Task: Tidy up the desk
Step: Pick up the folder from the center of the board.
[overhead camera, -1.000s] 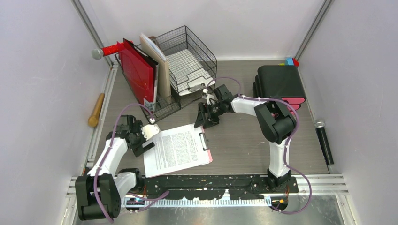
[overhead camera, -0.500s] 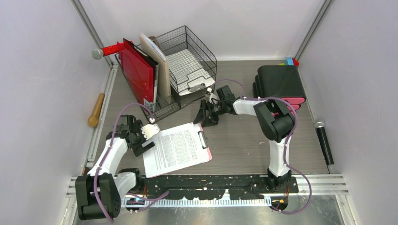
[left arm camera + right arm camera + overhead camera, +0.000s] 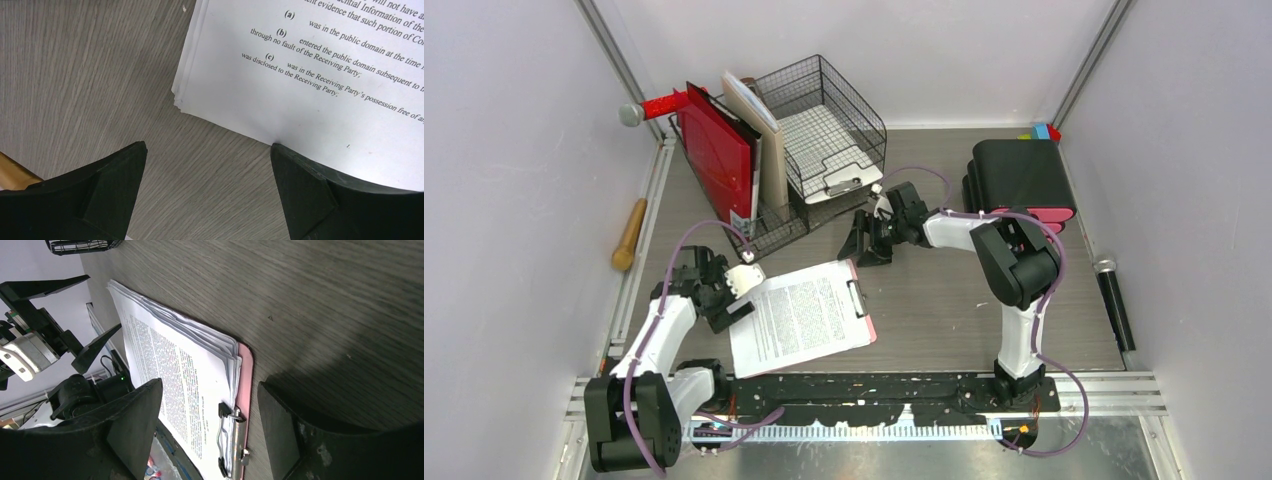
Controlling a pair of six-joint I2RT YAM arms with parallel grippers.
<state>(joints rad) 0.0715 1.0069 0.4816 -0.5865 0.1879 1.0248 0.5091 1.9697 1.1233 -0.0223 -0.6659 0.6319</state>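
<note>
Rack of black wire mesh holds upright red folders and a white clipboard, standing on grey wood-grain desk. Before rack, pink clipboard of printed sheets; left gripper, right gripper gape empty.

Right gripper drawn slightly back from the clipboard, jaws marginally narrower
</note>
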